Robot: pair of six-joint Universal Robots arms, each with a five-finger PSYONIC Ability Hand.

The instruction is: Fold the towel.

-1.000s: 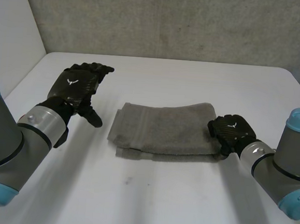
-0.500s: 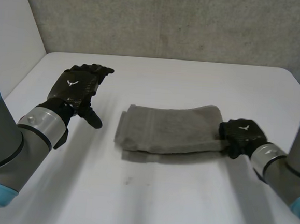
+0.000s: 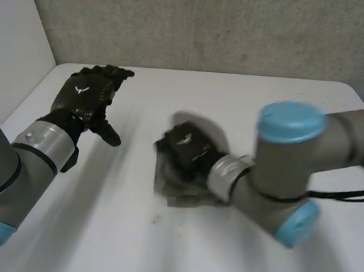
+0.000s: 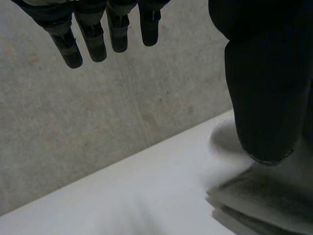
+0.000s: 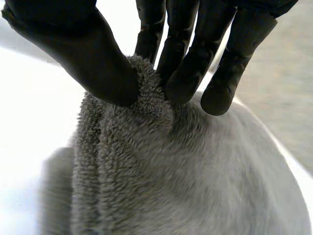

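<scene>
The grey towel (image 3: 179,187) lies folded in the middle of the white table (image 3: 247,103), mostly under my right arm in the head view. My right hand (image 3: 184,147) has come across over the towel's left part. Its fingers (image 5: 188,73) and thumb pinch a fold of the towel's (image 5: 161,166) edge in the right wrist view. My left hand (image 3: 87,93) hovers open above the table, left of the towel and apart from it, with straight fingers (image 4: 90,34). Beside its thumb a corner of the towel (image 4: 259,196) lies on the table.
A grey concrete wall (image 3: 209,25) runs behind the table's far edge. A white panel (image 3: 13,41) stands at the table's left side. My right arm (image 3: 286,176) stretches over the middle of the table from the right.
My right hand closed on the towel's right edge and swept it left across the towel. The left hand lifted slightly and drifted further from the towel.
</scene>
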